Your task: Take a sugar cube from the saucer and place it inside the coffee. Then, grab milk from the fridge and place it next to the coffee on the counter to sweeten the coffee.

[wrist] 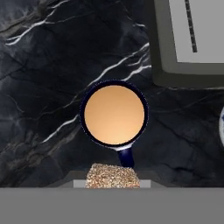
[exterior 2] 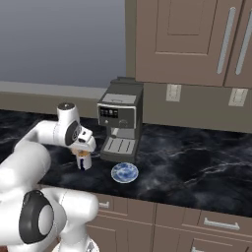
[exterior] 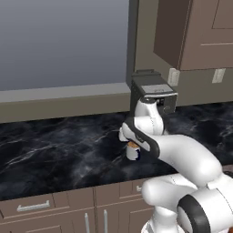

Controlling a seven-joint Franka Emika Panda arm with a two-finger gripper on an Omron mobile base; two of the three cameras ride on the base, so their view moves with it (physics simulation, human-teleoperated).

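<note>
Gripper (exterior 2: pixel 82 153): we see it pinching the sugar cube (wrist: pixel 113 176), apparently narrowly.
Coffee (wrist: pixel 114 114): below the cube and off to one side, apart.
Saucer (exterior 2: pixel 124 173): just beside the mug.

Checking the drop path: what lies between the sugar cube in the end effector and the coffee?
Nothing. In the hand view the sugar cube, held in the end effector, hangs short of the coffee, by the mug's handle side, with no thing between them.

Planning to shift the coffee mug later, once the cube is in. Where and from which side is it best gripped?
Probably the mug by its rim, from straight above: it stands upright with its round mouth open. Place one of the fingers inside the wall and one outside, away from the handle, without tipping the coffee.
</note>
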